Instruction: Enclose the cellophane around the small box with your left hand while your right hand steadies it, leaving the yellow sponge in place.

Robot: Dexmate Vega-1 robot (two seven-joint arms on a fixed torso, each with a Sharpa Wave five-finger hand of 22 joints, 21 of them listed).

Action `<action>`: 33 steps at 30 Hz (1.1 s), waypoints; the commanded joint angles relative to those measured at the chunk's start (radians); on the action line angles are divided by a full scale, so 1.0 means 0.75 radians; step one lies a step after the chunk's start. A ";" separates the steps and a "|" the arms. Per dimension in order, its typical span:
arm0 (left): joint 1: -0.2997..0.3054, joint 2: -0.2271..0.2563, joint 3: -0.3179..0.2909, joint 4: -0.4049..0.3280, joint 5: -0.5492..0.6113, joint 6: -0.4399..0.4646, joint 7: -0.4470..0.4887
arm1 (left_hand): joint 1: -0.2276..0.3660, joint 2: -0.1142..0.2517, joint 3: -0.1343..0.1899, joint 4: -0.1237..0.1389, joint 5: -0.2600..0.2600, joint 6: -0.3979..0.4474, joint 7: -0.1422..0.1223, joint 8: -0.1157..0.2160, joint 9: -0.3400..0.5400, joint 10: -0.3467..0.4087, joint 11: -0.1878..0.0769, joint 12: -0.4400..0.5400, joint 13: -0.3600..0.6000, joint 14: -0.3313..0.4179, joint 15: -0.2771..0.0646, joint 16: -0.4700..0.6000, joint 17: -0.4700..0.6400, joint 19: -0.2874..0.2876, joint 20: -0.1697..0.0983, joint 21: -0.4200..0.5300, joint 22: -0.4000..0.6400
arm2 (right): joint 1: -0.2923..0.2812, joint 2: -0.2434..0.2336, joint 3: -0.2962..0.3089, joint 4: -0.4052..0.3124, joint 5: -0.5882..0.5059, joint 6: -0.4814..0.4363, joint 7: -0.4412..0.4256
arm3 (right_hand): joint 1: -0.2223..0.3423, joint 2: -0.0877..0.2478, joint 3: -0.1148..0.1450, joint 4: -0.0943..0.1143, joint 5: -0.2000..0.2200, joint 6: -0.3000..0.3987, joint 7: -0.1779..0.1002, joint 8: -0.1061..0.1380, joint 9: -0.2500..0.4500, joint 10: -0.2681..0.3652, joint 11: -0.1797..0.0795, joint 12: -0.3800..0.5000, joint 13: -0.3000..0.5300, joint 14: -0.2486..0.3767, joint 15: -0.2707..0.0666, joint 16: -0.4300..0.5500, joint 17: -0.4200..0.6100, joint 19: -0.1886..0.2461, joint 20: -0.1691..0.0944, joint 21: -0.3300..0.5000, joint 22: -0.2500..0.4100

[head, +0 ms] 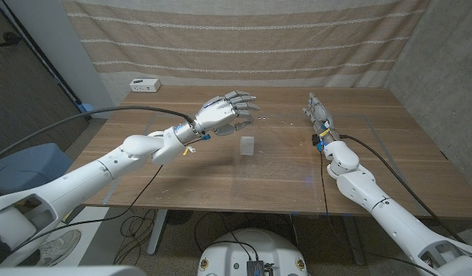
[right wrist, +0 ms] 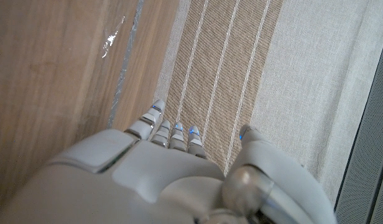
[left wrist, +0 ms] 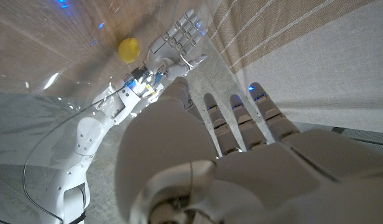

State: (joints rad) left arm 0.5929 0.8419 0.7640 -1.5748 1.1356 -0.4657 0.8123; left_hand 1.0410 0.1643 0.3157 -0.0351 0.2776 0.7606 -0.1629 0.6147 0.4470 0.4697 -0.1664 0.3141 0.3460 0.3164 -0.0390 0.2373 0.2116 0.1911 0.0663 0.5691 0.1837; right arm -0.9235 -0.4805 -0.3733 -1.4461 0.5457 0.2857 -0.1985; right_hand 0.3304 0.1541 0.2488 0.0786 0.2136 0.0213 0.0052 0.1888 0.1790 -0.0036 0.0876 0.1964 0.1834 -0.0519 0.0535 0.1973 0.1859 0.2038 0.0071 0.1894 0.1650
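1. Standing upright near the middle of the wooden table (head: 182,184), the small box (head: 247,145) looks pale and see-through, a plain little block on the brown boards.
2. A sheet of cellophane (head: 286,149) lies spread over the table around the box; it is clear, and shows mainly as faint edges and glints on the wood.
3. The left hand (head: 224,111) hangs above the table, behind and to the left of the box, fingers spread and slightly curled; it touches neither box nor sheet.
4. The right hand (head: 316,113) stands on its edge toward the table's right side, well apart from the box, fingers straight and pressed close together, holding nothing.
5. The left wrist view shows a yellow sponge (left wrist: 129,48) as a small round spot on the table near the right hand's fingertips.
6. A small white device (head: 144,84) sits at the table's far left corner, in front of a striped cloth (head: 244,34) hung behind the table.
7. No container can be made out on the table.
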 commanded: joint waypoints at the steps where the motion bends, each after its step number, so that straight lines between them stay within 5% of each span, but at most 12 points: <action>1: -0.139 -0.093 0.113 0.098 0.050 -0.070 0.018 | 0.001 -0.010 0.002 0.004 0.009 0.015 -0.003 0.014 0.044 0.007 -0.003 0.002 0.004 0.008 -0.162 -0.005 0.002 0.011 0.002 0.009 0.007 | -0.044 -0.019 0.029 -0.025 0.014 0.024 -0.006 | -0.003 -0.006 0.011 0.005 -0.003 0.010 -0.001 0.001 0.006 0.009 0.006 0.001 0.006 0.010 0.006 -0.003 0.005 0.007 0.007 0.006 0.008; 18: -0.371 -0.194 0.306 0.266 0.091 -0.336 -0.102 | 0.010 -0.033 -0.008 -0.010 0.019 0.060 0.009 0.026 0.018 0.014 -0.004 -0.001 0.014 0.006 -0.165 -0.012 -0.002 0.011 0.003 0.007 0.006 | -0.082 -0.025 0.065 -0.019 0.046 0.052 -0.006 | -0.005 -0.007 0.013 0.005 -0.004 0.011 0.000 0.001 0.006 0.009 0.005 0.000 0.006 0.011 0.006 -0.003 0.005 0.007 0.007 0.006 0.008; 33: -0.499 -0.316 0.472 0.470 0.144 -0.346 -0.119 | 0.029 -0.038 -0.005 -0.029 0.019 0.101 0.038 0.028 -0.016 0.036 -0.008 0.002 0.021 0.018 -0.174 -0.013 -0.005 0.017 -0.004 0.007 0.006 | -0.111 -0.040 0.088 -0.033 0.057 0.059 -0.014 | -0.009 -0.010 0.013 0.006 -0.005 0.012 0.000 0.001 0.006 0.012 0.008 0.001 0.006 0.012 0.008 -0.004 0.005 0.007 0.012 0.005 0.008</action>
State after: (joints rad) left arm 0.2960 0.6676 1.0254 -1.3338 1.2293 -0.6996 0.7444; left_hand 1.0541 0.1432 0.3110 -0.0460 0.2892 0.8010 -0.1622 0.6238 0.4431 0.4857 -0.1719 0.3137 0.3593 0.3202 -0.0428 0.2323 0.2080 0.1951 0.0623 0.5691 0.1837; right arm -0.9917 -0.5035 -0.3199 -1.4623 0.5807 0.3269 -0.2036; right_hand 0.3286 0.1524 0.2529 0.0829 0.2136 0.0213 0.0052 0.1888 0.1790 0.0001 0.0914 0.1964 0.1834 -0.0500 0.0554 0.1973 0.1861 0.2038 0.0071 0.1894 0.1650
